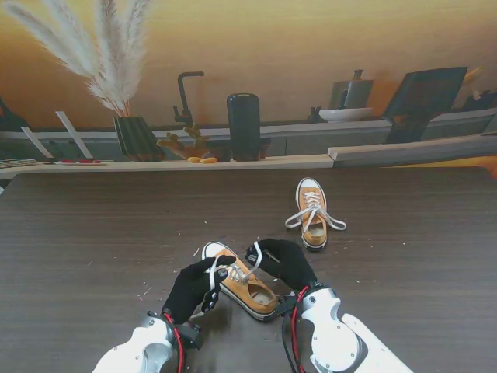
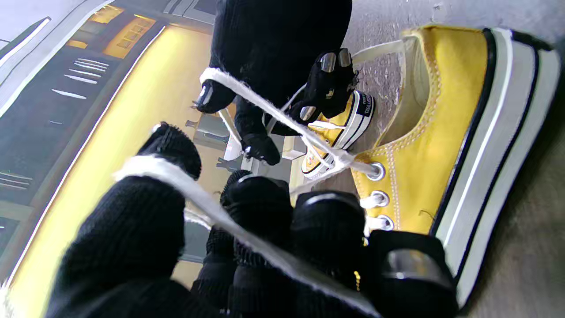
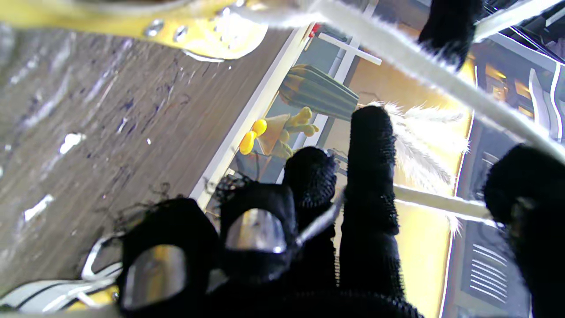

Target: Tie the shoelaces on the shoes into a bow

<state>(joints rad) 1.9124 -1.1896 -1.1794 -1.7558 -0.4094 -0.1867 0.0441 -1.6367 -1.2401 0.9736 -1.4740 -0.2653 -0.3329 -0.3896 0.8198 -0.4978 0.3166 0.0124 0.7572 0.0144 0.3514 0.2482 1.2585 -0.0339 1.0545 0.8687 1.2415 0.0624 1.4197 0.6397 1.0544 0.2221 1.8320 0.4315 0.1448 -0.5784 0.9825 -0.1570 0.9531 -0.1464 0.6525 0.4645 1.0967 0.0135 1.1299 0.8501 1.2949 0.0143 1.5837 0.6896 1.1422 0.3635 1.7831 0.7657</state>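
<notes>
Flanking the near yellow shoe (image 1: 242, 283) at the front of the dark wooden surface (image 1: 93, 233), both black-gloved hands worked on its white laces. The left hand (image 1: 190, 289) sat at the shoe's left side with its fingers curled, and its wrist view showed a lace end (image 2: 229, 225) running across the knuckles and pinched between thumb and fingers (image 2: 260, 207), so it was clamped on that lace. The right hand (image 1: 283, 263) lay against the shoe's right side, farther from me than the left; a second lace end (image 2: 265, 104) stretched taut from the top eyelet (image 2: 376, 171) to its fingertips, and in its own wrist view a strand (image 3: 437, 205) passed between its fingers, so it was closed on the other lace. The two strands crossed in the air over the shoe's tongue, with no bow formed. The second yellow shoe (image 1: 313, 212) stood well apart, farther from me and to the right, toe pointing away, its laces (image 1: 299, 219) tied in a bow with loops out to either side. Small pale flecks (image 1: 144, 292) dotted the surface near the left hand.
</notes>
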